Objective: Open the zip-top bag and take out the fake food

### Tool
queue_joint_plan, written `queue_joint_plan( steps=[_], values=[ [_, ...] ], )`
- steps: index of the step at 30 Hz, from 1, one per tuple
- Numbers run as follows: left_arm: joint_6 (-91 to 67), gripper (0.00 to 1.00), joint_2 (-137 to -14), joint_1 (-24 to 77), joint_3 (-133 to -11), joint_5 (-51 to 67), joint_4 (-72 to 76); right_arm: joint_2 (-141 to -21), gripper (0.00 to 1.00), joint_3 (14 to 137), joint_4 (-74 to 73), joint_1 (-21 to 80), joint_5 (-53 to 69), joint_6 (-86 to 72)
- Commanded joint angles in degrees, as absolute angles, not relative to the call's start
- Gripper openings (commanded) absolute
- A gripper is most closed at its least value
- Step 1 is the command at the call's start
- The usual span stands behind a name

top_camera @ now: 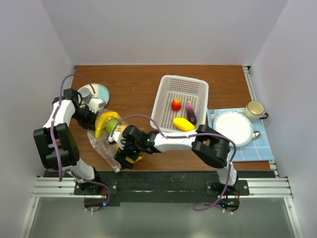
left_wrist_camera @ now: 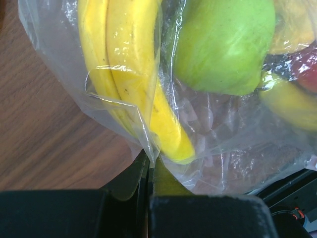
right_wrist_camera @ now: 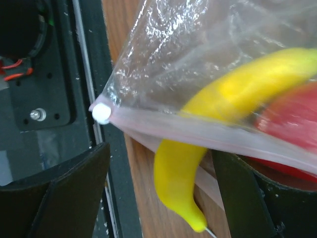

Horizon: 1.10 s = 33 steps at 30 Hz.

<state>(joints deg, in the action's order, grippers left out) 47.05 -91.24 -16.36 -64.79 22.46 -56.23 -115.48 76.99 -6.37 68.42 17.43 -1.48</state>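
Left hand (left_wrist_camera: 150, 166) pinching zip-top bag (left_wrist_camera: 218, 148), grip blurred

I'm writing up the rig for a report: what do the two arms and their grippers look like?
The left arm and right arm have white links and boxy black joint housings, each with a looping purple cable. Left gripper and right gripper are black.

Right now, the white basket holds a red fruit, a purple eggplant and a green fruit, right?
Not quite: the top view shows the basket holding the red fruit, the eggplant and a yellow piece, not green.
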Motion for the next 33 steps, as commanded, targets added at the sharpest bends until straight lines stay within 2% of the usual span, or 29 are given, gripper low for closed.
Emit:
queue_joint_plan(
  steps=[1,4,10,16,23,26,30,32,33],
  values=[
    [46.14,0.0,-92.11,-16.44,-65.57,24.08,-55.72,-117.77,0.84,81.03,-10.45,69.17,14.95,-0.97],
    [46.32,0.0,-91.85,-16.44,-65.04,24.0,-55.63,-117.6,0.77,79.72,-10.98,69.08,11.87,-1.06],
    [46.58,0.0,-91.32,-16.44,-65.3,22.76,-55.63,-107.25,0.41,70.08,-9.85,69.0,6.16,-0.97],
    [45.88,0.0,-91.06,-16.35,-67.84,21.18,-56.16,-87.41,0.28,61.44,-9.49,68.12,2.47,-1.32],
    [45.53,0.0,-91.58,-16.35,-73.65,24.08,-59.94,-76.82,0.28,59.94,-11.34,60.92,-1.31,-1.23],
    [46.14,0.0,-91.23,-16.26,-74.44,24.7,-61.17,-76.9,0.2,61.61,-12.04,56.26,-8.86,-0.97],
    [46.84,0.0,-90.35,-16.17,-73.92,24.78,-61.61,-79.18,0.18,63.36,-9.85,46.7,-13.71,-2.63],
    [46.76,0.0,-90.18,-16.08,-73.83,25.31,-62.22,-82.77,0.21,65.3,-9.14,44.13,-14.23,-3.16],
    [46.84,0.0,-90.09,-16.0,-73.92,25.66,-62.4,-84.18,0.33,66.0,-8.71,42.64,-13.98,-3.08]
  ],
)
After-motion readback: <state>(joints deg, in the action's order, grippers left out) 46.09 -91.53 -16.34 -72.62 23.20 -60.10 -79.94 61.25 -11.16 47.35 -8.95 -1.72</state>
